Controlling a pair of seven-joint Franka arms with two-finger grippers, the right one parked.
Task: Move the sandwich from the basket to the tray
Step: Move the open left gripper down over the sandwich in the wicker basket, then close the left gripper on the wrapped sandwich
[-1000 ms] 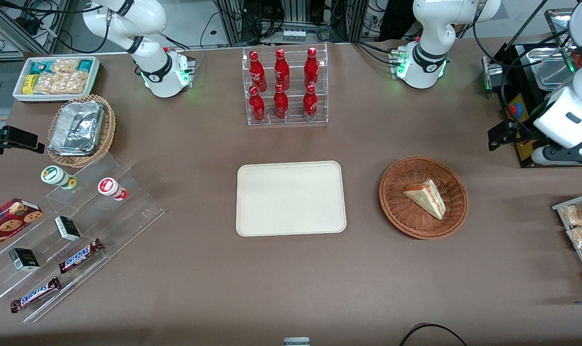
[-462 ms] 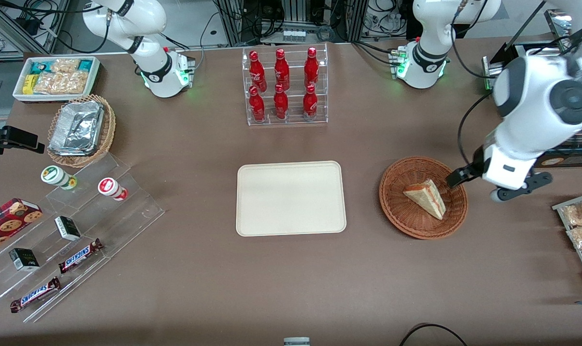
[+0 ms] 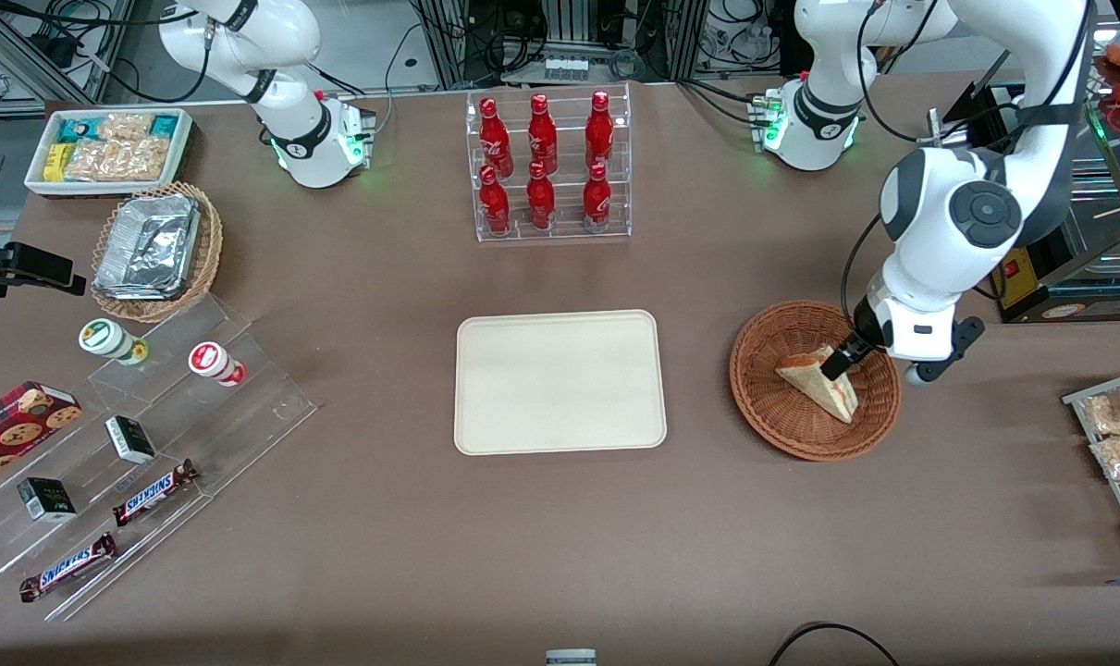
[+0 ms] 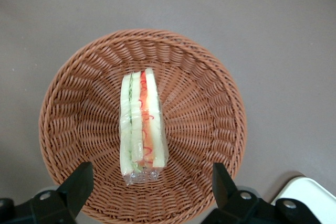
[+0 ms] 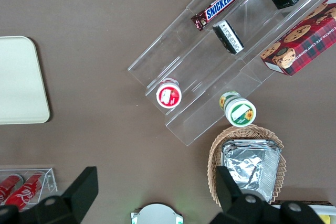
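Note:
The sandwich (image 3: 817,379) is a white-bread wedge with red-orange and green layers, lying in the round reddish-brown wicker basket (image 3: 769,400). In the left wrist view the sandwich (image 4: 142,124) stands on edge in the middle of the basket (image 4: 210,103). My left gripper (image 3: 842,361) hangs just above the basket, over the sandwich's end toward the working arm. It is open and empty; its black fingers (image 4: 79,184) stand wide apart either side of the sandwich's end. The cream-white tray (image 3: 560,381) lies bare on the table beside the basket, toward the parked arm.
A clear rack of red bottles (image 3: 546,166) stands farther from the front camera than the tray. A wire rack of snack packs (image 3: 1119,444) sits at the working arm's end. A black machine (image 3: 1031,222) stands near the working arm's base. Acrylic steps with snacks (image 3: 125,444) lie toward the parked arm's end.
The left arm has swung in from the working arm's end of the table and come down, bringing the gripper from beside the basket's rim to over the sandwich. The sandwich has not moved.

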